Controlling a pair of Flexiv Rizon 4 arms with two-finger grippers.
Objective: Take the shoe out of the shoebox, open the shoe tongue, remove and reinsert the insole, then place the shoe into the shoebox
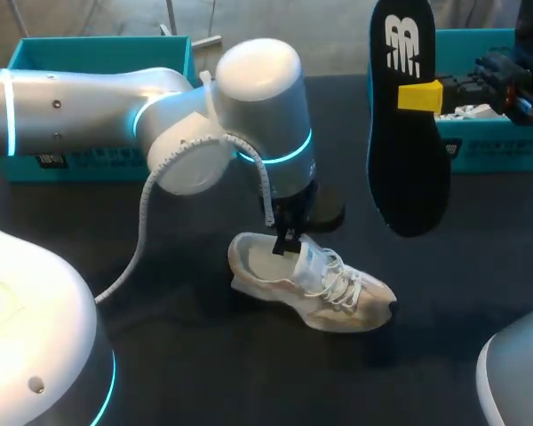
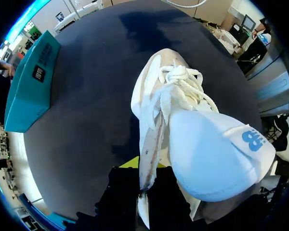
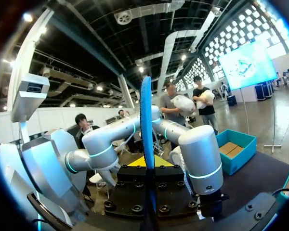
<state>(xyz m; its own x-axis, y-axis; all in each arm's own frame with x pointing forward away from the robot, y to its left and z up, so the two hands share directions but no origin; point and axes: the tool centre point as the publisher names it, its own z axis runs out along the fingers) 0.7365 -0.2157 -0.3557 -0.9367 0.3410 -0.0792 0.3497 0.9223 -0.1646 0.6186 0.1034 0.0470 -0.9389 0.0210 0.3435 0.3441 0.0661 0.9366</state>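
Our left gripper [image 2: 143,185] clenched the shoe [image 2: 183,120] by its collar, the toe lying ahead of the jaws on the table [image 2: 96,96]. Our right gripper [image 3: 147,166] grasped the insole [image 3: 146,120], upright between its jaws.

Dark matte table [image 1: 186,373]

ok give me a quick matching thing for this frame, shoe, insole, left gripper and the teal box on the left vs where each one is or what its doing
Things:
1. shoe
2. insole
3. left gripper
4. left teal box

Places or states:
A. held up off the table in the right gripper
B. standing at the table's far edge
C. resting on the dark table
D. shut on the shoe's collar

Pairs: 1-C, 2-A, 3-D, 4-B
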